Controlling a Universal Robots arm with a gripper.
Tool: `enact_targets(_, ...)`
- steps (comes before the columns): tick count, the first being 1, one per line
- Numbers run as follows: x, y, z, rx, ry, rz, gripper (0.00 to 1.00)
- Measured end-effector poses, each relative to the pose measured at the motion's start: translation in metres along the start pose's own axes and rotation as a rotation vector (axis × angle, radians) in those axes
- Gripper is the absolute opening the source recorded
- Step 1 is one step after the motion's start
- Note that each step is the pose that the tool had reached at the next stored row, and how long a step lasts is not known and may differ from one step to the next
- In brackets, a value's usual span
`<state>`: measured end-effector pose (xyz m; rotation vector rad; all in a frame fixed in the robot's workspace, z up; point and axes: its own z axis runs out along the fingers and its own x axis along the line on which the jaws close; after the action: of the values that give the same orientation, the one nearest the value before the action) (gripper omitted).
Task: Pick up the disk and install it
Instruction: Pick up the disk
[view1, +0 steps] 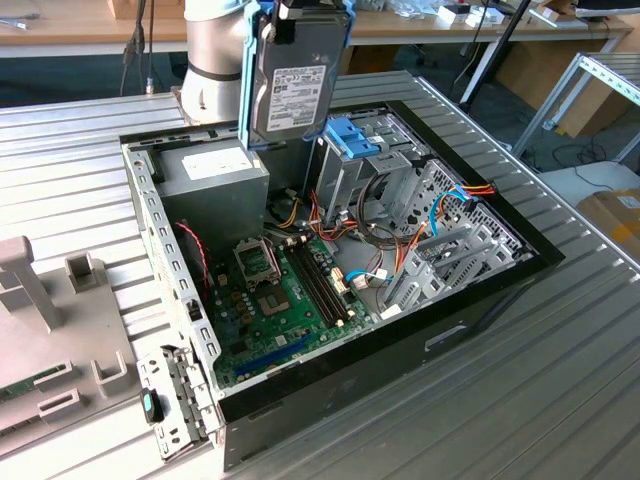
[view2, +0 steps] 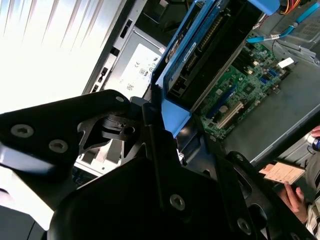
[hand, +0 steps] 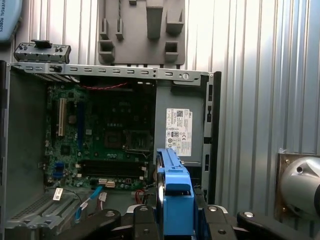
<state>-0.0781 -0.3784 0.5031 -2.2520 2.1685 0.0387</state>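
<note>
The disk (view1: 296, 86) hangs upright above the far side of the open computer case (view1: 480, 300). It is grey metal with a white label, inside a blue carrier frame. My gripper (view1: 300, 10) is shut on its upper end. In the second wrist view the disk (view2: 200, 55) juts out from my black fingers (view2: 150, 130) over the green motherboard (view2: 235, 95). In the first wrist view the blue frame's edge (hand: 175, 180) sits clamped in my gripper (hand: 175, 217), above the case interior.
A silver drive cage with a blue latch (view1: 352, 135) stands just to the exterior view's right of the disk. A grey power supply box (view1: 215, 170) lies beneath it. Coloured cables (view1: 400, 240) cross the case. A grey fixture (view1: 50, 330) sits outside. A person's hand (view2: 295, 197) holds a card.
</note>
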Motion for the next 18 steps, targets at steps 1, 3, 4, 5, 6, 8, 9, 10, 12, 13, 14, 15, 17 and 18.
enact_targets(1,0.0009,0.0000,0.0000,0.0001,0.0000,0.000,0.36)
enact_targets(3,0.0024,-0.0001,0.0000,0.0000,0.0000,0.000,0.36)
enact_targets(4,0.0036,-0.0001,-0.0001,0.0000,0.0000,0.000,0.36)
enact_targets(5,0.0048,-0.0002,-0.0001,0.0001,0.0000,0.000,0.36)
enact_targets(6,0.0053,-0.0002,-0.0001,0.0001,0.0000,0.000,0.36)
enact_targets(8,0.0079,-0.0005,-0.0001,0.0001,-0.0001,0.000,0.36)
enact_targets(9,0.0095,-0.0008,-0.0002,0.0001,0.0000,0.000,0.36)
enact_targets(10,0.0112,-0.0010,-0.0003,0.0000,0.0000,0.000,0.36)
enact_targets(12,0.0130,-0.0013,-0.0003,0.0000,0.0001,0.000,0.36)
enact_targets(13,0.0139,-0.0013,-0.0003,0.0000,0.0001,0.000,0.36)
enact_targets(14,0.0149,-0.0015,-0.0003,0.0000,0.0004,0.000,0.36)
enact_targets(15,0.0159,-0.0016,-0.0003,0.0000,0.0004,0.000,0.36)
enact_targets(17,0.0179,-0.0019,-0.0003,0.0000,0.0005,0.000,0.36)
enact_targets(18,0.0185,-0.0021,-0.0004,0.0000,0.0007,0.000,0.36)
